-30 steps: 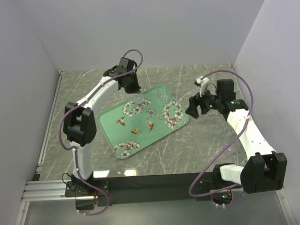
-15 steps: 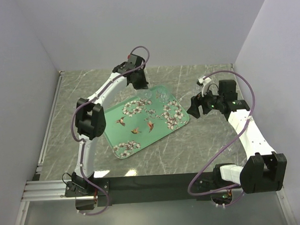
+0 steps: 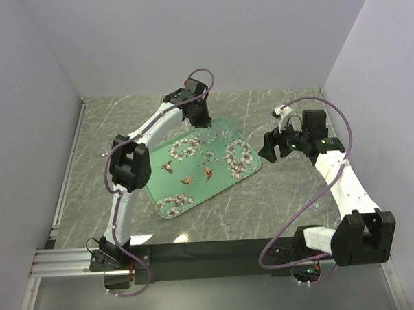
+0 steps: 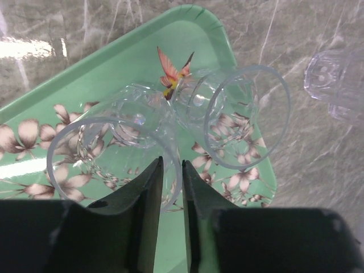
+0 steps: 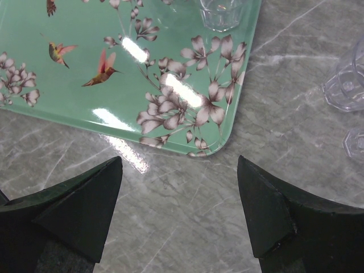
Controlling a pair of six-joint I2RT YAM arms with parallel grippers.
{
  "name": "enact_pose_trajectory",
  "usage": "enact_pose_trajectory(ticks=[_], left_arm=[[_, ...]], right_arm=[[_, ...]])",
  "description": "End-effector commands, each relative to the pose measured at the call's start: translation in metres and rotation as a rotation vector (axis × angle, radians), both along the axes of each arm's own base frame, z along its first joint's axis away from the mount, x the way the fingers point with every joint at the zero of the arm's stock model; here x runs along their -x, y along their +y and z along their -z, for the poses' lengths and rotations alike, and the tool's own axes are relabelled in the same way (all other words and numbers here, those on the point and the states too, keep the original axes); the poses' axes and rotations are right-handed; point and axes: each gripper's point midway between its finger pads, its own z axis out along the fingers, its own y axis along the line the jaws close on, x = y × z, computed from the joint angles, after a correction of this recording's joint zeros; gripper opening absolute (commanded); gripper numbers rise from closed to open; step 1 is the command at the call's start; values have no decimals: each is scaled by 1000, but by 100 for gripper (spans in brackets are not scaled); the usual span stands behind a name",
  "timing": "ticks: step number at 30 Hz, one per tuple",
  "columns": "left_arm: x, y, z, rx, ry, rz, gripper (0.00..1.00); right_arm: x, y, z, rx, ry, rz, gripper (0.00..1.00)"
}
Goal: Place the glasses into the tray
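My left gripper (image 3: 200, 121) is over the far corner of the mint-green tray (image 3: 160, 186). In the left wrist view its fingers (image 4: 151, 187) are opening at the rim of a clear glass (image 4: 108, 142) on the tray (image 4: 114, 62). A second glass (image 4: 244, 114) stands on the tray right beside it, and also shows in the right wrist view (image 5: 222, 11). A third glass (image 4: 335, 79) stands on the marble off the tray's corner. My right gripper (image 5: 179, 165) is open and empty above the marble, just off the tray's right corner (image 5: 216, 142).
In the right wrist view two more clear glasses (image 5: 347, 85) (image 5: 355, 142) stand on the marble to the right of the tray. White walls close in the table on three sides. A black bar runs along the near edge (image 3: 218, 250).
My left arm has swung to the right along the tray's far edge, from its far-left side to its far corner. The right arm has not moved.
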Motion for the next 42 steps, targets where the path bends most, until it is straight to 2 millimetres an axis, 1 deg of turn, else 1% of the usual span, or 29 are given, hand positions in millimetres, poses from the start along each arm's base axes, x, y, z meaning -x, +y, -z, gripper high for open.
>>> enact_pose_trajectory(ticks=[1,4,6,8,13,14,15,17,18,20,21,23,25,26,27,29,30,31,32,33,34,35,36,37,38,39,40,41,42], left_arm=[[-6,-12,-26,44,-58,15,27],[-4,-16,-26,52,-57,27,33],[-2,-17,-27,56,-56,31,43],[-2,-18,-34,64,-73,35,46],[-1,-16,-65,89,-140,46,62],[1,-15,-67,86,-145,44,63],[2,-13,-81,96,-175,42,64],[5,-7,-84,87,-187,33,67],[7,-4,-99,98,-219,30,69],[12,2,-102,89,-228,23,70],[15,8,-116,92,-260,13,71],[23,16,-114,73,-261,9,73],[29,30,-131,56,-311,-19,75],[35,38,-121,29,-298,-30,75],[42,45,-137,36,-333,-41,77],[49,64,-132,-19,-354,-75,77],[57,73,-149,-20,-391,-87,77],[60,83,-152,-46,-407,-107,79],[65,96,-143,-93,-403,-139,80],[74,108,-161,-92,-444,-164,81],[79,116,-164,-107,-459,-177,83],[83,129,-155,-149,-459,-211,84],[93,140,-170,-140,-496,-234,86],[98,147,-171,-150,-503,-250,90],[104,159,-161,-192,-496,-281,92],[114,170,-170,-184,-518,-306,94],[120,177,-169,-187,-517,-330,98],[127,184,-156,-208,-498,-342,99],[136,194,-162,-205,-518,-372,99]], right_arm=[[-9,0,-12,-8,-46,-4,88],[-10,-1,-14,-5,-51,-3,88],[-9,-1,-15,-4,-54,-6,88],[-12,-10,-16,0,-55,21,88],[-15,-15,-25,4,-74,36,88],[-16,-16,-25,3,-75,40,88],[-17,-16,-27,1,-75,42,88],[-20,-18,-33,-3,-81,51,88],[-21,-19,-33,-7,-75,56,88],[-25,-20,-39,-14,-76,66,88],[-27,-21,-38,-26,-58,82,88],[-33,-23,-43,-35,-49,107,88],[-43,-23,-47,-54,-21,138,87],[-47,-25,-48,-57,-9,157,87],[-54,-25,-50,-72,14,176,87],[-62,-29,-51,-74,42,216,86],[-69,-30,-45,-90,86,250,86],[-77,-32,-52,-91,79,273,86],[-81,-35,-49,-88,112,302,86],[-94,-43,-47,-80,137,367,85],[-100,-47,-43,-73,157,400,85],[-105,-50,-39,-65,175,425,85],[-112,-58,-23,-38,227,474,84],[-121,-61,-30,-33,217,487,83],[-121,-62,-26,-9,238,477,83],[-126,-63,-12,10,272,466,82],[-133,-60,-20,9,253,429,82],[-130,-59,-15,28,280,396,82],[-135,-60,-4,69,284,342,82]])
